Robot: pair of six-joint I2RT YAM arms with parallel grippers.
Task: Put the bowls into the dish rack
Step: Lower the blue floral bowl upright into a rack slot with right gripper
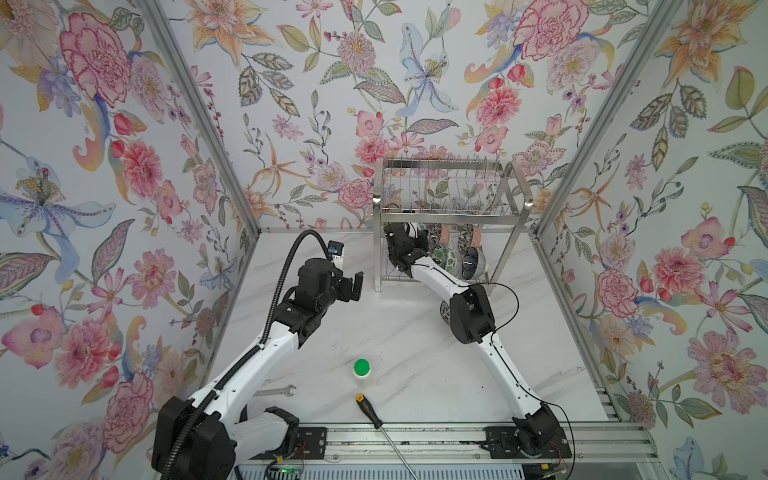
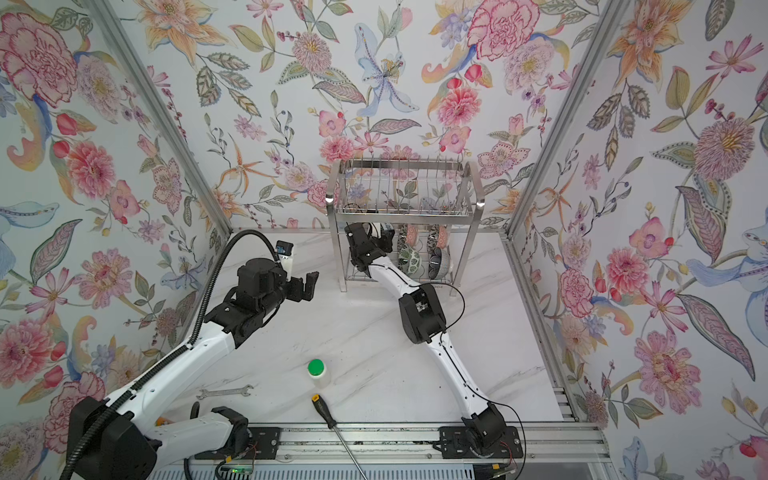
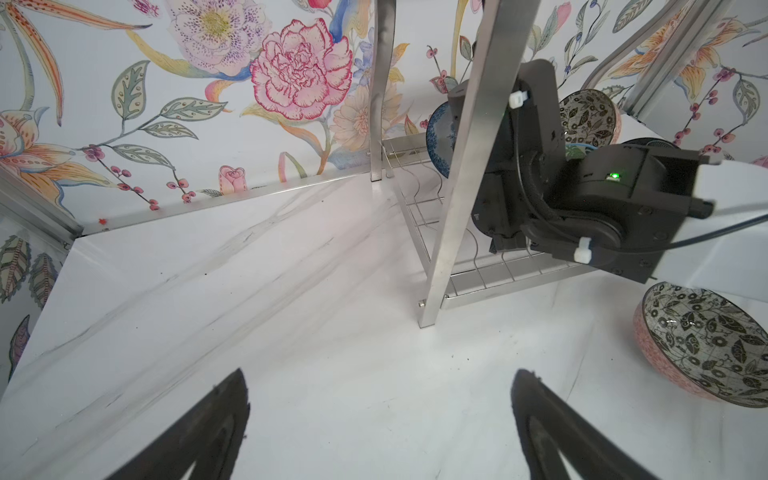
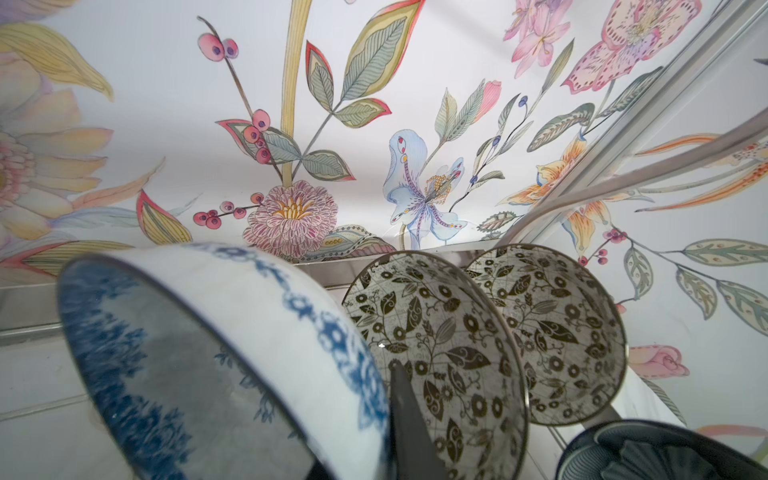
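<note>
One black-and-white bowl (image 3: pixel 706 345) lies on the table (image 3: pixel 291 332). My right gripper (image 4: pixel 382 386), inside the dish rack (image 1: pixel 446 216) at its lower shelf, pinches the blue floral bowl (image 4: pixel 249 332). Next I release and back out. My left gripper (image 3: pixel 382 374) hangs spread.

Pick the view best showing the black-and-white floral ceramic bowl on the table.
Left wrist: the bowl shows patterned inside, pink outside. A top view shows a sliver by the right arm; right wrist misses it.

Left claw (image 3: pixel 380 370) spread wide over tabletop (image 3: pixel 291 332) — b&w floral bowl (image 3: pixel 706 345) sits nr dish rack (image 3: pixel 457 208) leg.
</note>
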